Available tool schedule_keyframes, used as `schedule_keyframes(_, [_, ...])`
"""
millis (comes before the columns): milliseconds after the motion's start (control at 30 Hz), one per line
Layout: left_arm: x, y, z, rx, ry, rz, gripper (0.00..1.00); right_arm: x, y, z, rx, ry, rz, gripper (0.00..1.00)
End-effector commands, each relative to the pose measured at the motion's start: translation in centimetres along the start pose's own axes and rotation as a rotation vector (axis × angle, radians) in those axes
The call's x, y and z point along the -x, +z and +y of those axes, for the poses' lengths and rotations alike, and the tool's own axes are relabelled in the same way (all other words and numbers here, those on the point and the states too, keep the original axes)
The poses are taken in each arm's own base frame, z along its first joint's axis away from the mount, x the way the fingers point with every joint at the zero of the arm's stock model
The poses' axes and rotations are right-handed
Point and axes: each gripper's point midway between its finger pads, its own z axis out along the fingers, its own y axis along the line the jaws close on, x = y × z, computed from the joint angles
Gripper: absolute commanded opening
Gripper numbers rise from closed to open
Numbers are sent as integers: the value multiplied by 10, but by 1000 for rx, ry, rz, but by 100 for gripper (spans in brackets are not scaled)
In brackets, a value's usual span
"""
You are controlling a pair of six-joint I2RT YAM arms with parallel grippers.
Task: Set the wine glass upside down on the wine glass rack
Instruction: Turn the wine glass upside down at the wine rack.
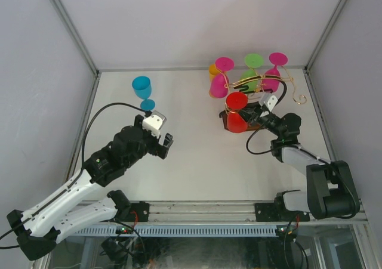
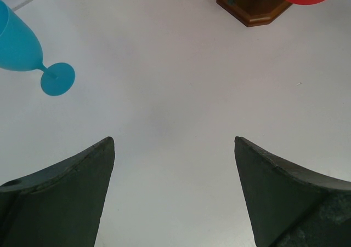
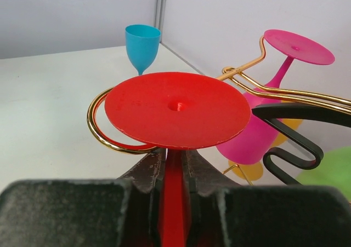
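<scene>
The red wine glass (image 3: 177, 109) is upside down, its round foot up and just above a gold curled arm (image 3: 98, 132) of the wine glass rack (image 1: 258, 82). My right gripper (image 3: 174, 156) is shut on its red stem, one finger on each side. From above, the red glass (image 1: 236, 101) hangs at the rack's near left side with the right gripper (image 1: 250, 115) beside it. My left gripper (image 1: 160, 132) hovers over the table's left middle, open and holding nothing (image 2: 174, 143). The rack's brown base (image 2: 252, 6) shows at the top of the left wrist view.
A blue glass (image 1: 142, 87) stands upright at the back left, also in the left wrist view (image 2: 19, 44). Pink (image 1: 224, 63), green (image 1: 253, 60) and pink glasses hang upside down on the rack, and an orange one stands upright on the table behind them. A black loop (image 3: 290, 148) curls at the rack's centre.
</scene>
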Motion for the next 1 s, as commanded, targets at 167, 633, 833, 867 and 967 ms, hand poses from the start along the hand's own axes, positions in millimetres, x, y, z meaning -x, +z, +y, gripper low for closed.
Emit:
schedule_keyframes(167, [-4, 4, 5, 24, 8, 3, 92, 16, 18, 13, 111, -68, -42, 11])
schedule_keyframes(633, [-5, 5, 5, 22, 8, 8, 93, 20, 32, 15, 49, -63, -73, 14])
schedule_keyframes(833, [-5, 5, 5, 21, 8, 6, 92, 25, 44, 22, 2, -63, -89, 12])
schedule_keyframes(867, [-5, 4, 5, 21, 6, 6, 93, 26, 45, 22, -9, -63, -89, 12])
schedule_keyframes(967, [-5, 4, 5, 23, 7, 6, 93, 27, 48, 22, -37, -57, -89, 12])
